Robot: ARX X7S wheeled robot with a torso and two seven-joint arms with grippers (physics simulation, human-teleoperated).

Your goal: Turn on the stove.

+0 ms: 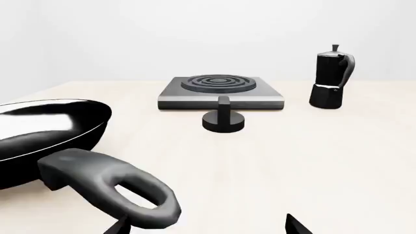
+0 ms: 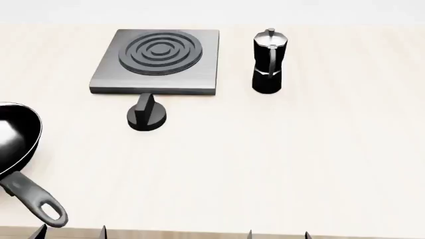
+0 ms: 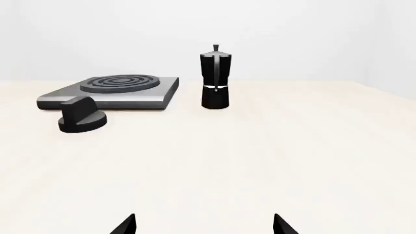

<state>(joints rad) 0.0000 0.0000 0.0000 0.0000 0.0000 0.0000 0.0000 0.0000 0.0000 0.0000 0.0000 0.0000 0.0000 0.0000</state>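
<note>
one stove (image 2: 157,62), one knob (image 2: 147,114), one moka pot (image 2: 268,60), one frying pan (image 2: 17,144)

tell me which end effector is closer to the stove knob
Left. The left end effector sits at the table's near edge, almost straight in front of the knob; the right end effector is at the same edge, further off toward the moka pot's side.

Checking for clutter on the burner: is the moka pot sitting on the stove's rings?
No, the moka pot stands on the table beside the stove, whose rings are bare.
</note>
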